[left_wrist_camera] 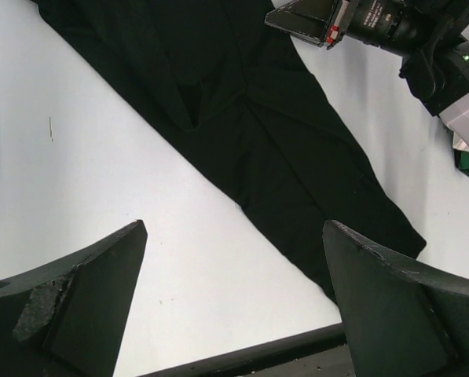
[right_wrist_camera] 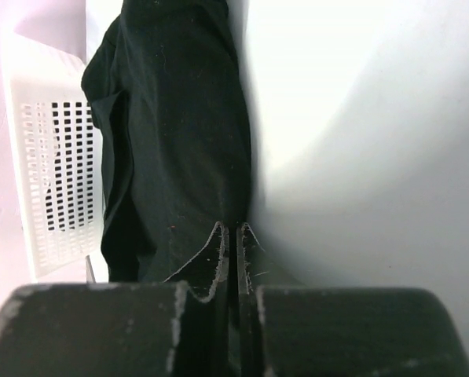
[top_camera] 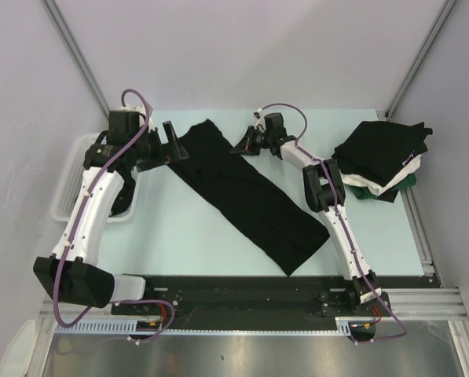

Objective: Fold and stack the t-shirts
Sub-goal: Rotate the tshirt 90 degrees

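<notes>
A long black t-shirt (top_camera: 250,200), folded into a strip, lies diagonally across the table from the far middle toward the near right. At its far right edge my right gripper (top_camera: 238,147) sits low. In the right wrist view this gripper (right_wrist_camera: 232,228) is shut, its tips pinching the shirt's (right_wrist_camera: 179,141) edge. My left gripper (top_camera: 171,141) hovers wide open by the strip's far left end, and in the left wrist view nothing lies between its jaws (left_wrist_camera: 234,228), with the shirt (left_wrist_camera: 281,133) beyond them. A stack of folded t-shirts (top_camera: 383,157), black on top with white and green beneath, rests at the far right.
A white mesh basket (top_camera: 69,188) stands at the table's left edge, partly behind the left arm; it also shows in the right wrist view (right_wrist_camera: 53,181). Metal frame posts rise at both far corners. A dark rail runs along the near edge.
</notes>
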Robot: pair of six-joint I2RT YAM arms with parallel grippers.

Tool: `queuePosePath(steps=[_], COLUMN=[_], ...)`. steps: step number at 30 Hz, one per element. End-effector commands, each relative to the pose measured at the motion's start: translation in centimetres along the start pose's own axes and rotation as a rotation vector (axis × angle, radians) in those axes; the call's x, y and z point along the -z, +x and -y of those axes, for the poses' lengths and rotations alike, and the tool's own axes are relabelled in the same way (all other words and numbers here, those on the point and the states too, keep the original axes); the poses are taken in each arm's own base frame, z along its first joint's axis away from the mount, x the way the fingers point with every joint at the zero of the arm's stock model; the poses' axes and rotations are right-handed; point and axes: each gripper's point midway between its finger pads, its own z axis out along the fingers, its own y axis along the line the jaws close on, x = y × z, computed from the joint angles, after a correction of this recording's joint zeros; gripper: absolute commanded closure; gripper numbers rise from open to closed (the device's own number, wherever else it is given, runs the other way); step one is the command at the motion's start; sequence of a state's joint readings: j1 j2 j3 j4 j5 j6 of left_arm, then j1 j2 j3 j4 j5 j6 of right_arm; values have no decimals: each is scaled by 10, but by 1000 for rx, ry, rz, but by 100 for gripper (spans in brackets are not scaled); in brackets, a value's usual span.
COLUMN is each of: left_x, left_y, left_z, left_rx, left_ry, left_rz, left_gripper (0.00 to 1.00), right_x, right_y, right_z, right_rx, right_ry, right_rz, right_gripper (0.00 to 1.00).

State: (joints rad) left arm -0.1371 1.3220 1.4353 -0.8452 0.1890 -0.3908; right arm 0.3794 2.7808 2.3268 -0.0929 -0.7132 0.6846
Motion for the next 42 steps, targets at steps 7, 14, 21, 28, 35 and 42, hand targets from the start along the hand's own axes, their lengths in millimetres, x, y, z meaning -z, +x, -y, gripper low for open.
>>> queuePosePath(steps=[7,14,21,28,35,42], left_x=[12,7,2,-8,-17,-22], left_y=[-14,-12,-11,-11,-14,-10], left_z=[10,11,12,16,28,40], left_rx=[-34,-38,-39,-36,-41,-47], left_ry=[20,28,33,59,106,142], left_rz=[32,11,0,-15,-13,-20], left_gripper=[1,1,1,0,0,1], right_x=[8,34,65,99,132,143], right_y=[-25,-65,-93,-100,-87,-61], right_z=[52,82,108,124,138,140], right_rx=[-34,-52,-70,-68,-98,-99], right_ry=[94,137,179,234,282,326], right_rz=[93,204,268,281,230,161], right_gripper=[100,100,100,100,100,100])
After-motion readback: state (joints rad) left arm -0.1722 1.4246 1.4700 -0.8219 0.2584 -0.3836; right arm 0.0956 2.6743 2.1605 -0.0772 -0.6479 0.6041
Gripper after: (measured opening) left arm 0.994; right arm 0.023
